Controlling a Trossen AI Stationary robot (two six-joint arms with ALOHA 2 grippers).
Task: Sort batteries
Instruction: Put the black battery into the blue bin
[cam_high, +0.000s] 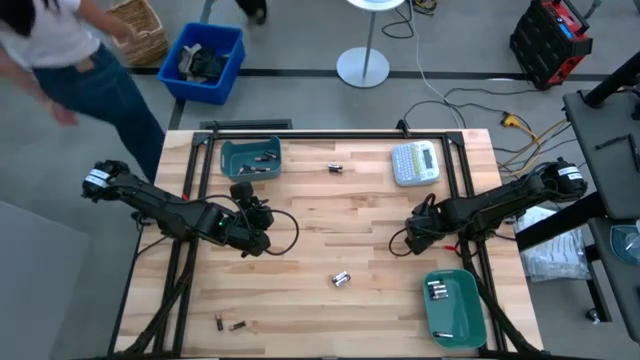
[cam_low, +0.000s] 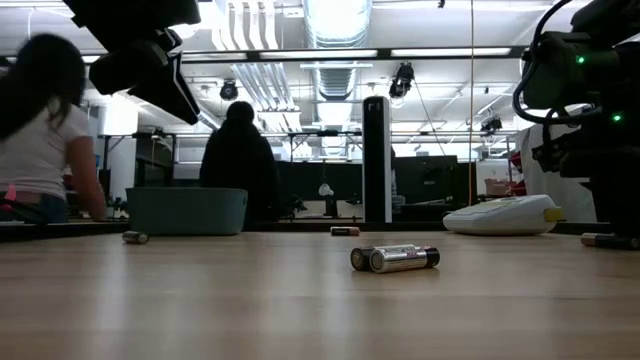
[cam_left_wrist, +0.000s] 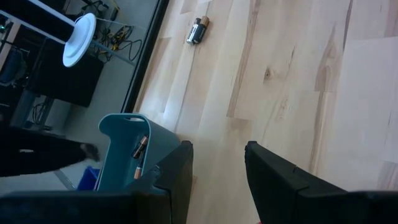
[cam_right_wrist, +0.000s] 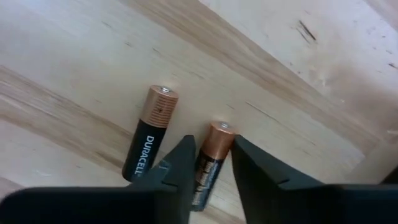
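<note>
Two copper-and-black batteries lie side by side on the wood near the table's right side. My right gripper (cam_right_wrist: 210, 157) (cam_high: 418, 238) points down over them and is closed on one battery (cam_right_wrist: 210, 163); the other battery (cam_right_wrist: 149, 140) lies free beside it. My left gripper (cam_left_wrist: 217, 165) (cam_high: 250, 205) hangs open and empty above the table's left half. A battery pair (cam_high: 341, 279) (cam_low: 395, 258) lies near the middle, another pair (cam_high: 335, 168) lies far back, and two lie at the near left (cam_high: 230, 324). My right gripper pinches the battery's long sides between its two fingers (cam_right_wrist: 181, 163), close behind its copper end (cam_right_wrist: 219, 134). The fingers come from above, pointing down, and lie across the battery. The battery lies flat on the table.
A teal tray (cam_high: 228, 150) at the far left holds a few batteries, and a teal tray (cam_high: 470, 300) at the near right holds some silvery ones. A grey-white label maker (cam_high: 415, 163) sits at the far right. A person stands beyond the far left corner.
</note>
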